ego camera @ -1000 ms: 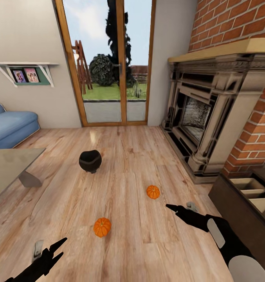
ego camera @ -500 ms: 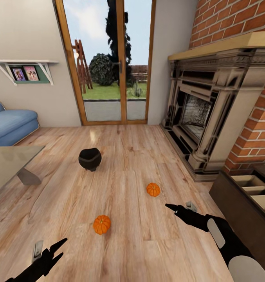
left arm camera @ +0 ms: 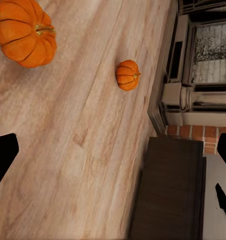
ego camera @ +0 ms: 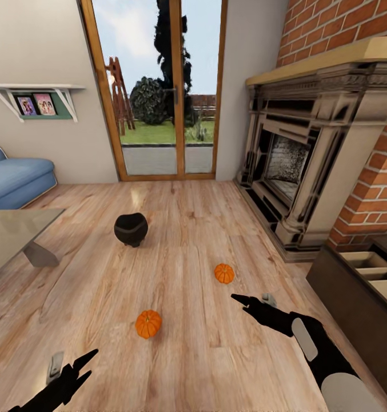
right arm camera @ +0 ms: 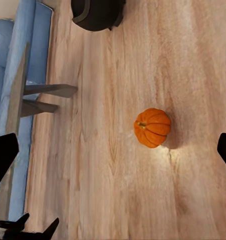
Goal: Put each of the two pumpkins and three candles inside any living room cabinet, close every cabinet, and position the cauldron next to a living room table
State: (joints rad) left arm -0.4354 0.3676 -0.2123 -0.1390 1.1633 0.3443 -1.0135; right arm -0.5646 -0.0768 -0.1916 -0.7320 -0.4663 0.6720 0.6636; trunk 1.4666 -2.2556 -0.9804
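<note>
Two pumpkins lie loose on the wood-plank floor, so the main part of the task looks unfinished. Largest in the head view is the brick fireplace at the right, with glazed doors on the far wall and a blue sofa at the left. The grey coffee table stands in front of the sofa. The dark brown cabinet sits at the lower right with pale drawer interiors exposed, so it is open and will need closing later. The black cauldron stands on the floor some way from the table; whether that counts as next to it is doubtful, and a nudge closer is probably still due. The nearer pumpkin rests between the two arms; the farther pumpkin lies just beyond the right gripper. Two small pale objects, one just beside the right gripper and one near the left gripper, are parts of the grippers, not candles; no candle can be made out. Both grippers have their fingers spread apart and hold nothing. Judging by the drawers' visible parts, nothing has yet been stowed.
</note>
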